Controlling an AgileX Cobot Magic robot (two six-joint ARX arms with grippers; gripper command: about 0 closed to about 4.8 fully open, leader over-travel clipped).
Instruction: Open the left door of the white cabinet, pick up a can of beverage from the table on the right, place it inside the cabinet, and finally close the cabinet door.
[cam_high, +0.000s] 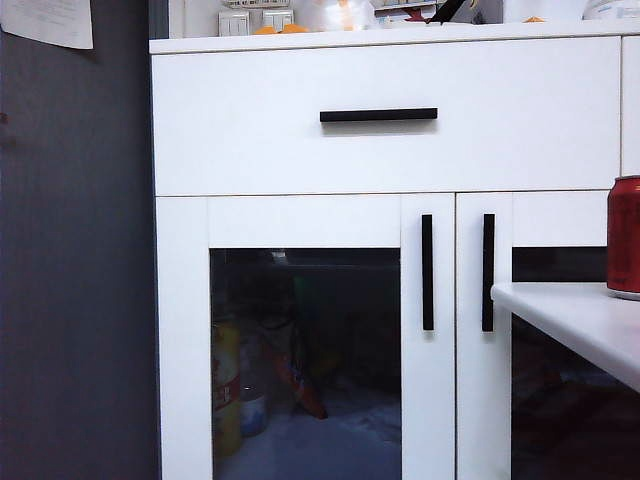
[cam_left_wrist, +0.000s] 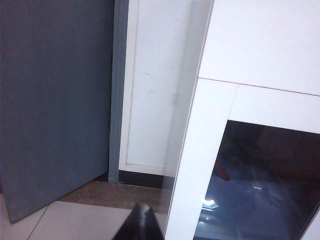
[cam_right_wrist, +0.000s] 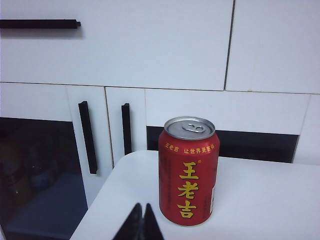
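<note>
Red can (cam_right_wrist: 188, 171): vertical yellow characters 王老吉; small yellow line above.

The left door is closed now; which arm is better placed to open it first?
Left, probably. The shut left gripper faces the left door, while the shut right gripper points at the can of beverage on the table.

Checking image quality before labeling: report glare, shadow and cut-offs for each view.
Exterior view: dim bluish light, left door glass murky, can of beverage cropped at the edge. Left wrist view: bright glints on the glass, shut left gripper dark. Right wrist view: evenly lit, can sharp, shut right gripper silhouetted.
</note>
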